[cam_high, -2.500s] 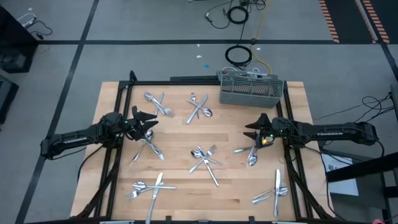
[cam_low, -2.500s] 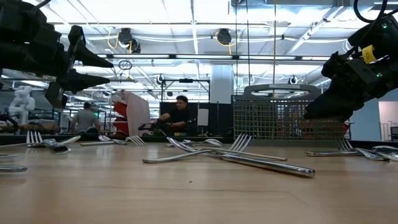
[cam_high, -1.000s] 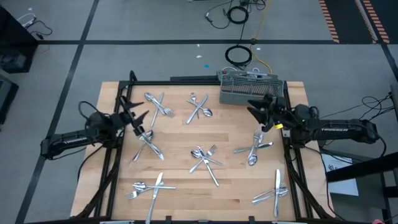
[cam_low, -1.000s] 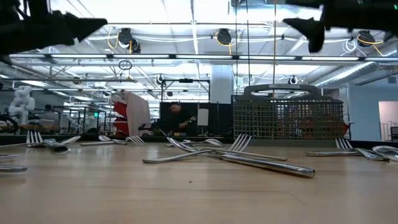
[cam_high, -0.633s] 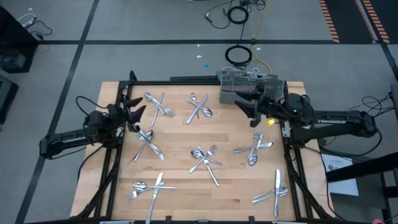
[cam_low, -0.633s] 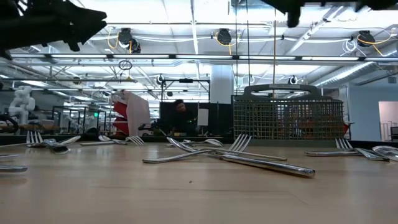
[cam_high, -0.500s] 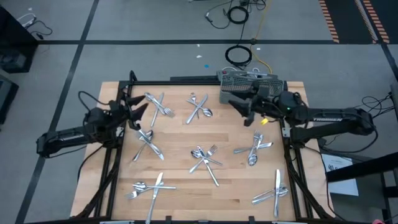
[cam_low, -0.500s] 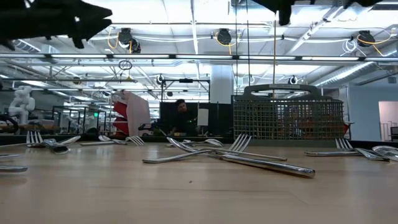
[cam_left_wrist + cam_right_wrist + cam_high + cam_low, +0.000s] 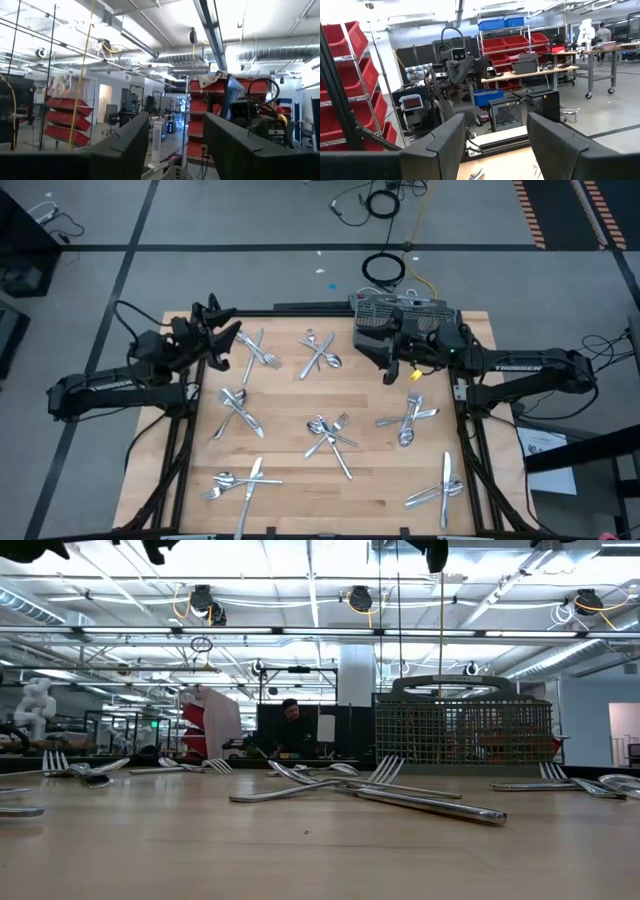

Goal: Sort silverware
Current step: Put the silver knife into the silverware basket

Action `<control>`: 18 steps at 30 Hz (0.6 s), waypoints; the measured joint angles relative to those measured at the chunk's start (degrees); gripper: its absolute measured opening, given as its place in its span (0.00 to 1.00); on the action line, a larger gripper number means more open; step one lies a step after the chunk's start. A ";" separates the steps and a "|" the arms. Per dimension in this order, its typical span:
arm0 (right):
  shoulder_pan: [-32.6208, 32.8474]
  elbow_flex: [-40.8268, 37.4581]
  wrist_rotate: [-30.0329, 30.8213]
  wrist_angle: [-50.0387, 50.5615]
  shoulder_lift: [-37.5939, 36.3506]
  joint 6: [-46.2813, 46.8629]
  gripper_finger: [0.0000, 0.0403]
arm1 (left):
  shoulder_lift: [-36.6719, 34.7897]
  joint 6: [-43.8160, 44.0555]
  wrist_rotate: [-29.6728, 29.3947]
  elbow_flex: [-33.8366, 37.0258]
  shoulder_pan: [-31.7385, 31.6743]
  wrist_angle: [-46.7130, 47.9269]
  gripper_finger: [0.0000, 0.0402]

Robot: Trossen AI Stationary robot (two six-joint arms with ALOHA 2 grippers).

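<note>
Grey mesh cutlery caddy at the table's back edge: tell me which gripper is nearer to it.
Right. The right gripper is open, hanging over the grey mesh cutlery caddy's left end. The left gripper, also open, is raised near the table's far-left corner.

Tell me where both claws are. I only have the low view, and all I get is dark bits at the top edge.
Observer: From the high view, the left claw hangs over the back-left corner of the light wooden table, next to a crossed pile of shiny silver metal cutlery.
Operator: Right one?
Observer: The right claw hangs by the left end of the grey mesh cutlery caddy, on the side facing the table's middle.
Operator: Holding anything?
Observer: No. Each wrist view shows that claw's fingers apart with nothing between them.
</note>
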State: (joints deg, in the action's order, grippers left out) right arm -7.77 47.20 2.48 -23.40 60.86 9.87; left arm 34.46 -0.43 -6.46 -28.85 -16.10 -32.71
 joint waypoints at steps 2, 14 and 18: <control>0.00 0.24 0.00 -0.25 0.00 -0.06 0.50 | 0.00 0.00 0.00 -0.06 0.00 0.04 0.49; 2.14 0.24 0.13 -0.32 0.70 -0.05 0.50 | 0.02 13.65 -6.61 -0.06 0.00 -5.43 0.49; 2.97 0.24 0.45 -0.31 1.85 -0.06 0.50 | 1.86 16.06 -7.09 -0.15 0.08 -5.61 0.49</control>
State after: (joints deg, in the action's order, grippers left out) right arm -4.80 47.44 2.93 -23.71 62.71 9.81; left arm 36.31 15.63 -13.55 -29.00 -16.02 -38.32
